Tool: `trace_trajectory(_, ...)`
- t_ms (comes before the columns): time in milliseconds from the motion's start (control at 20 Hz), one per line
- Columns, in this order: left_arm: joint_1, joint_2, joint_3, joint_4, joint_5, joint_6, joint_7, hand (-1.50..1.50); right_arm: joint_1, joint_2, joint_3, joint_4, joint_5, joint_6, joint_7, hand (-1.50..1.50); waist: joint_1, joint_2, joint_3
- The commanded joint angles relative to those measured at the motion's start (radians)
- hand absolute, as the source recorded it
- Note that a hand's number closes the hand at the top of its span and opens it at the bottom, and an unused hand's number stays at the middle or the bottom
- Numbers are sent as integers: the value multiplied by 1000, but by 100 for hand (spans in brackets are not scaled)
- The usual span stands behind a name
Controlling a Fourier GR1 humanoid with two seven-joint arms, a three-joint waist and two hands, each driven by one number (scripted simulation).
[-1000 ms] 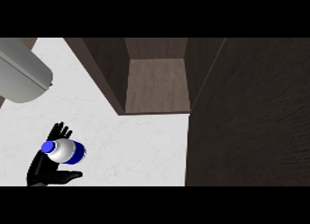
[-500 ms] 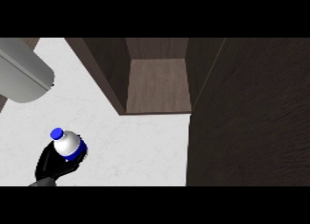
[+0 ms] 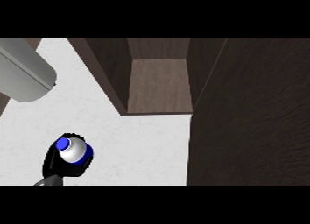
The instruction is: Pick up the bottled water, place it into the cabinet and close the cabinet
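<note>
Grasp now closed: left robot hand (image 3: pixel 53 162), fingers spread a second ago, curled round bottled water (image 3: pixel 72 150) at 7 o'clock of counter (image 3: pixel 138 144). Lift and carry to open cabinet (image 3: pixel 159 85), 1 o'clock from bottle, judged pending.

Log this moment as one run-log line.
left hand: shut on white blue-capped water bottle | dark wooden cabinet: open, bottle not yet inside | right hand: not in view

Kitchen: white counter (image 3: pixel 145 140), dark wooden cabinet (image 3: pixel 159 83).
</note>
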Motion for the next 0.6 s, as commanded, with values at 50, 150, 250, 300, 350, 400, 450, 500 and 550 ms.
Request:
trace_trajectory(50, -4, -120, -27, -34, -17, 95, -121, 150, 6, -9, -38, -86, -81, -5, 46, -150, 6, 3, -9)
trace_trajectory(150, 8, -149, -76, -43, -10, 118, -156, 150, -38, 15, 23, -37, 6, -23, 44, -150, 11, 2, -9)
trace_trajectory(250, -46, -108, -58, -58, 16, 78, -68, 150, -23, 6, 6, -38, -9, -14, 27, -150, 6, 2, -9)
trace_trajectory(300, -16, -151, -107, -47, 34, 112, -117, 150, 60, -28, -20, -57, -47, 28, -26, -150, -6, -3, -9)
trace_trajectory(350, -7, -152, -158, -72, 53, 134, -105, 150, 56, -11, 11, -103, -43, 0, 33, -150, 3, -3, -9)
trace_trajectory(400, -26, -152, -179, -52, 88, 132, -107, 150, 54, -18, -13, -72, -39, 12, -8, -150, -3, -3, -9)
trace_trajectory(450, -32, -153, -217, -59, 110, 145, -100, 150, 66, -23, -17, -93, -65, 10, 22, -150, -2, -2, -9)
trace_trajectory(500, -52, -153, -222, -119, 139, 142, -12, 150, -7, -3, 20, -120, -33, -26, 107, -150, 20, -1, -8)
trace_trajectory(550, -99, -154, -245, -75, 186, 155, -2, 150, 20, -3, 9, -67, -33, -6, 28, -150, -2, -1, -9)
